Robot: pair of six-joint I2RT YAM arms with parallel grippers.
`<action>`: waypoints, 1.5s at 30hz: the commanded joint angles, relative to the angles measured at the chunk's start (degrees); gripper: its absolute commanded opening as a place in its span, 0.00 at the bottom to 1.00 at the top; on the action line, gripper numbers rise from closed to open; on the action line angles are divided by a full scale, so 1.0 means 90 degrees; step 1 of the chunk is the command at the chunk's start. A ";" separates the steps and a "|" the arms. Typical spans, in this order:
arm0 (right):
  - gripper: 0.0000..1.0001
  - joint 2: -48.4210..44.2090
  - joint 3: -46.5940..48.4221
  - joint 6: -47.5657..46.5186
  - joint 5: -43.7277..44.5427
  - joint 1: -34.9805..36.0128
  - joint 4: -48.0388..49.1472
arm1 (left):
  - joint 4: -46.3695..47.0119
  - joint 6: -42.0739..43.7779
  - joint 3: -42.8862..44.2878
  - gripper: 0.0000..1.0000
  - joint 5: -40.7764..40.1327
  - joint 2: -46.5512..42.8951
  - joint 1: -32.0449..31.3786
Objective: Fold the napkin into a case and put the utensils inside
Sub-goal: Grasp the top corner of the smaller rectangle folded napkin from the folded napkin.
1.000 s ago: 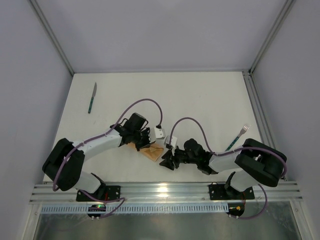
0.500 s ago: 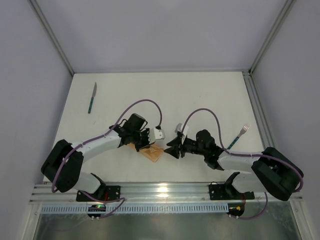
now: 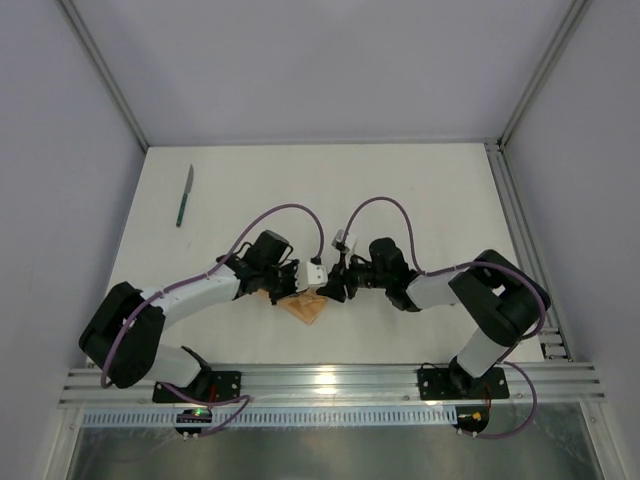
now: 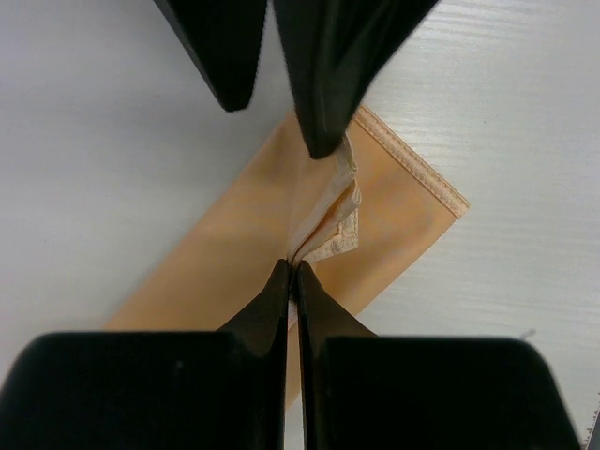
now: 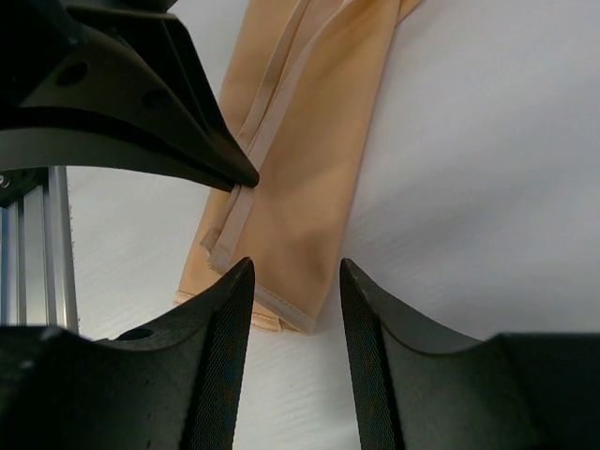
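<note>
My left gripper (image 4: pixel 293 272) is closed tight, pinching the loose top layer of the napkin (image 4: pixel 225 262), which lies folded into a narrow strip on the table (image 3: pixel 400 190). It's thin, limp, light cloth that could slip open, so I judge the hemmed edge the safest hold. My right gripper (image 5: pixel 292 274) hangs just above the napkin, jaws partly apart, holding nothing. The knife (image 3: pixel 185 195) lies well apart, far-left of the napkin.

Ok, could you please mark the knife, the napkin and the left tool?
knife (image 3: pixel 185 196), top view, where handle meets blade.
napkin (image 3: pixel 307 308), top view, its bare near part.
left tool (image 4: pixel 291 266), left wrist view, between closed fingertips.
</note>
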 commanded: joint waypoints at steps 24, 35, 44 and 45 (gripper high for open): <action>0.45 0.0935 0.0287 0.0075 0.0964 0.1024 0.0436 | 0.0125 -0.0328 0.0207 0.00 0.0486 -0.0125 0.0037; 0.13 0.0965 0.0199 -0.0090 0.1599 0.1200 0.0329 | -0.0119 -0.0455 0.0382 0.00 0.0515 -0.0047 0.0213; 0.04 0.0780 0.0229 -0.0451 0.2623 0.1698 0.0134 | -0.1524 -0.0533 0.1007 0.34 0.1587 -0.0368 0.1118; 0.04 0.0721 0.0238 -0.0578 0.2770 0.1776 0.0047 | -0.1681 -0.0543 0.1066 0.37 0.1677 -0.0437 0.1266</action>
